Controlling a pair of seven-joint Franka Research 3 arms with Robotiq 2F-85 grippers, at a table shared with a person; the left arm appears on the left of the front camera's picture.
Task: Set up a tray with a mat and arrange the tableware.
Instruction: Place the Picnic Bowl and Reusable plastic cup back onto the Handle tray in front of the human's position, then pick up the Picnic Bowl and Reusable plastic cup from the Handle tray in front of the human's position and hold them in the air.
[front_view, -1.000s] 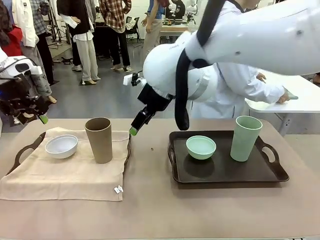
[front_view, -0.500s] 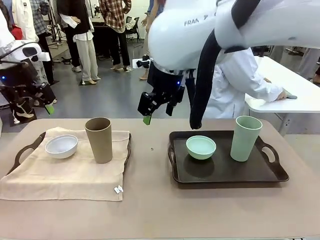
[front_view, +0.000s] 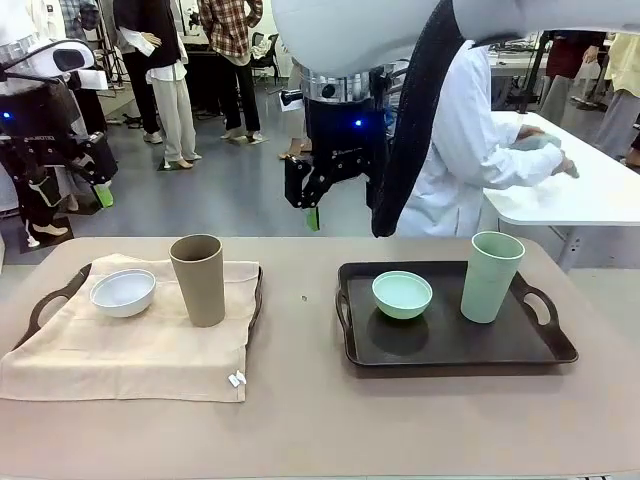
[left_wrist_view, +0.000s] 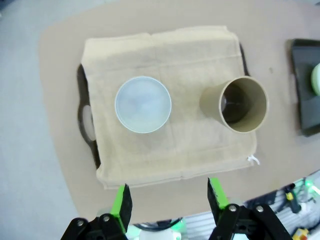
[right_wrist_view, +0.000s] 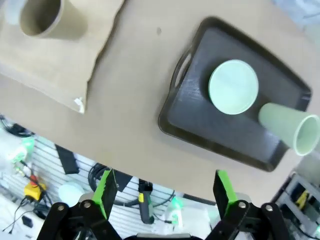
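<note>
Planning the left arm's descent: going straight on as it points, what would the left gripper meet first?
Most likely the mat, on its bare stretch between the white bowl and the brown cup. The left gripper hangs open well above, so the exact spot is uncertain.

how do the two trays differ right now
The left tray is covered by a beige mat; the right tray is bare and dark. The left tray holds a white bowl and a brown cup; the right tray holds a mint green bowl and a pale green cup. Both have handles and carry one bowl and one upright cup.
</note>
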